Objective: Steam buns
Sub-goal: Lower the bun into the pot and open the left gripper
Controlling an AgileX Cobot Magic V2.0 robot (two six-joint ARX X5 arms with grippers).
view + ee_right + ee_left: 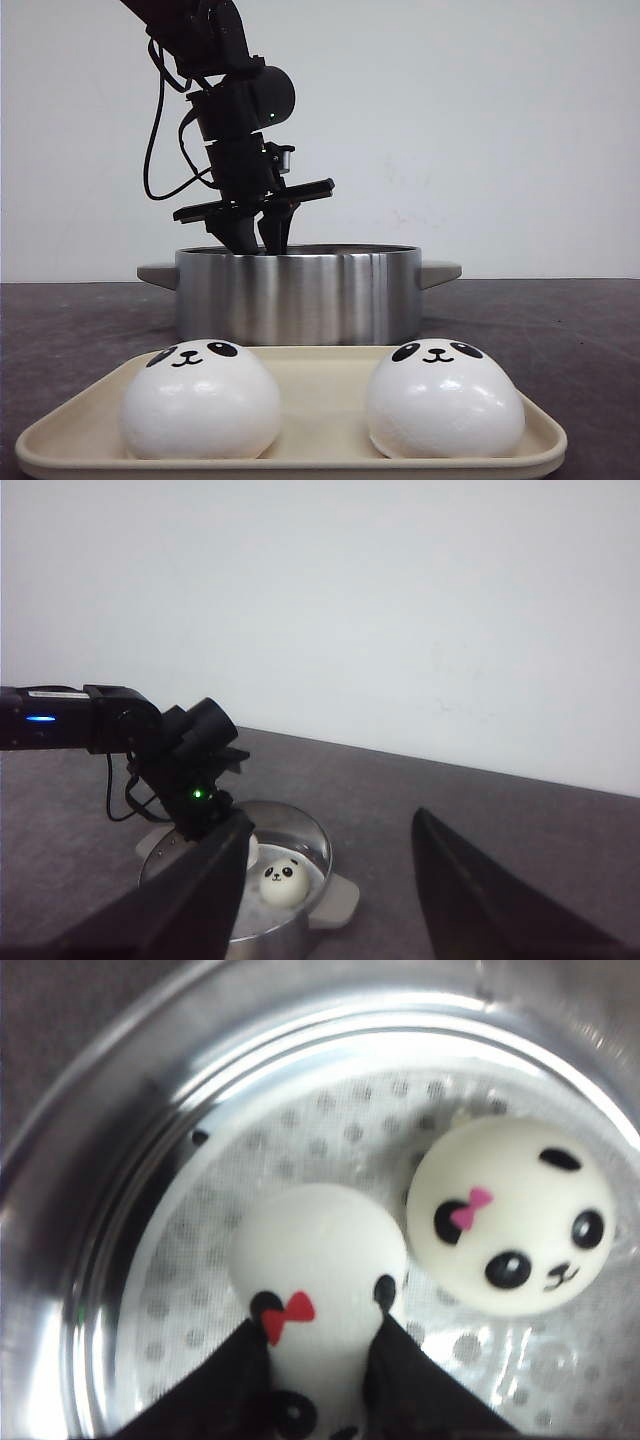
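Buns, two on tray [300, 462], two in pot [300, 295], left end effector [318, 1360] grasping one [318, 1260], right end effector [330, 890] released.

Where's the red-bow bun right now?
In the left wrist view, the red-bow bun sits between the left gripper fingers inside the steel pot, beside the pink-bow bun.

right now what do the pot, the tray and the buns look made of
Pot: brushed metal, likely stainless steel, with streaky vertical reflections. Tray: matte beige, probably plastic, with soft rounded edges. Buns: glossy white with printed panda faces, looking like squishy foam or rubber toys rather than dough, though that is uncertain.
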